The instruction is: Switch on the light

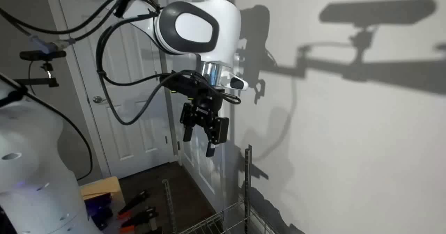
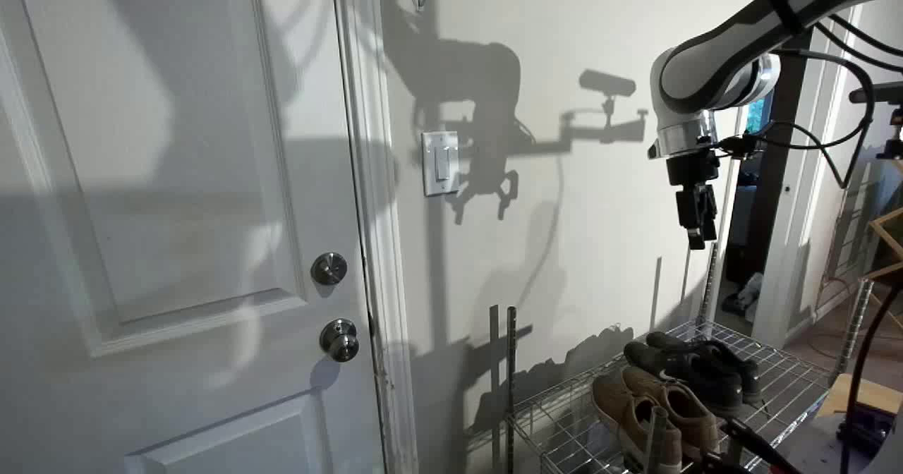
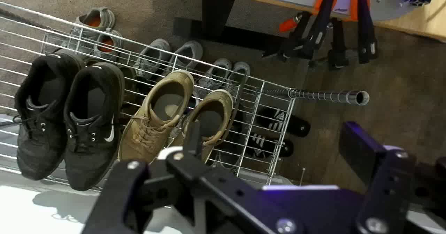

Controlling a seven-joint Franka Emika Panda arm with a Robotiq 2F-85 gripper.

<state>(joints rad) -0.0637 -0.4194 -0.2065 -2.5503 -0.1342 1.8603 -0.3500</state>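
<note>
The light switch (image 2: 441, 163) is a white rocker on a white plate on the wall, right beside the door frame, in an exterior view. The shadow of the arm falls across its right side. I cannot make it out clearly in the view that looks along the wall, and it is out of the wrist view. My black gripper (image 1: 199, 144) points down in mid-air, well apart from the switch. It also shows to the right of the switch in an exterior view (image 2: 698, 235). In the wrist view the fingers (image 3: 278, 143) are spread wide with nothing between them.
A wire shelf (image 2: 557, 453) with upright metal posts (image 2: 511, 375) stands against the wall below. Brown shoes (image 2: 656, 410) and black shoes (image 2: 698, 368) sit on it. A white door (image 2: 211, 178) with metal knobs (image 2: 340, 340) is left of the switch. Clamps (image 3: 320, 25) grip the robot's table edge.
</note>
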